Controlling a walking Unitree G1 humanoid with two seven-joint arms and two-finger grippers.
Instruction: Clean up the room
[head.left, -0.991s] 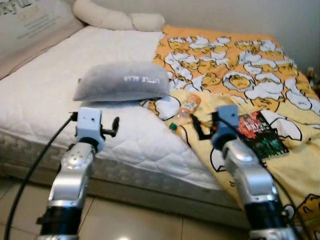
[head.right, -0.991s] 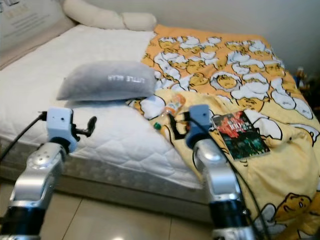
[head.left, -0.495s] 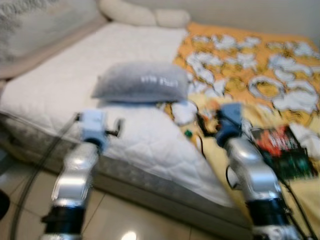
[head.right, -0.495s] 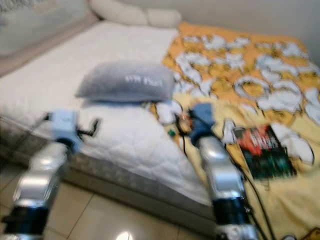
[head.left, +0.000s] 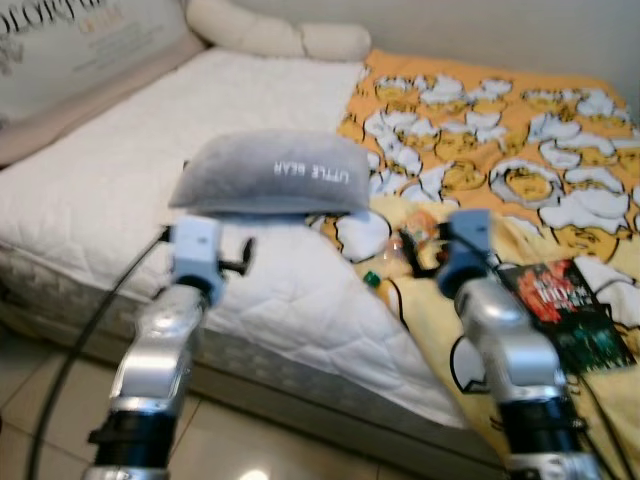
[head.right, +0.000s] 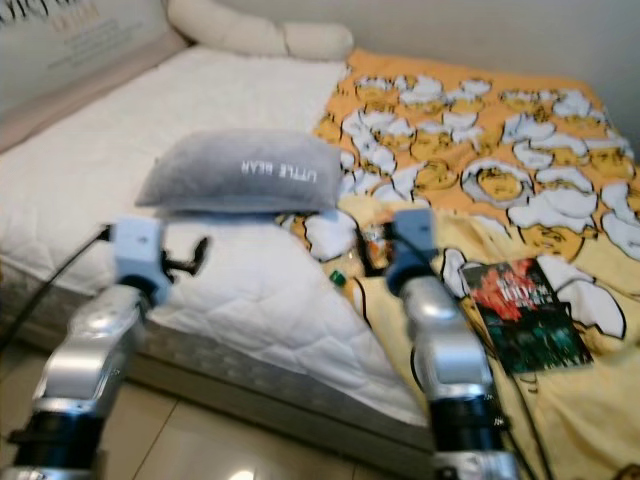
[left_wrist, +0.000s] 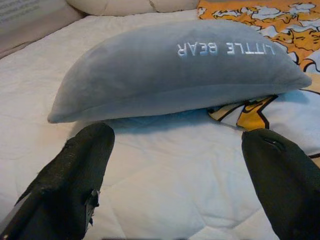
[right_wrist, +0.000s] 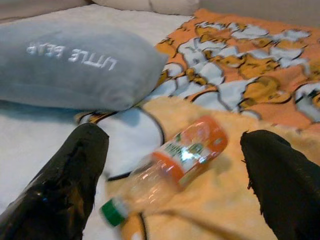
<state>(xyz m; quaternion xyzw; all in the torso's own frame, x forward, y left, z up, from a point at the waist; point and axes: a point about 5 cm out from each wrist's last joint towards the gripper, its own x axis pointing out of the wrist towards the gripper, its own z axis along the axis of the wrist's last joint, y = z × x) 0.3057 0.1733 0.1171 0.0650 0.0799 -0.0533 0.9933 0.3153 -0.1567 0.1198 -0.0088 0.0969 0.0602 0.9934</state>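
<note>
A grey pillow (head.left: 270, 175) lettered LITTLE BEAR lies on the white mattress (head.left: 110, 180), near its front edge. A clear plastic bottle (right_wrist: 187, 152) with an orange label and green cap lies on its side on the yellow cartoon blanket (head.left: 500, 130), just right of the pillow. My right gripper (right_wrist: 175, 190) is open, and the bottle lies well below and ahead of its fingertips, seen between them. My left gripper (left_wrist: 175, 175) is open too, well above the mattress and a short way in front of the pillow. In the eye views my right wrist partly hides the bottle.
A dark red and green book (head.right: 520, 315) lies on the blanket right of my right arm. A long cream pillow (head.left: 270, 35) and a large printed cushion (head.left: 80, 50) sit at the head of the bed. Tiled floor (head.left: 50, 400) runs along the bed's front edge.
The whole picture shifted and blurred as the camera moved. My right gripper now stands closer to the bottle. Both grippers stay open, and pillow, bottle and book lie as before.
</note>
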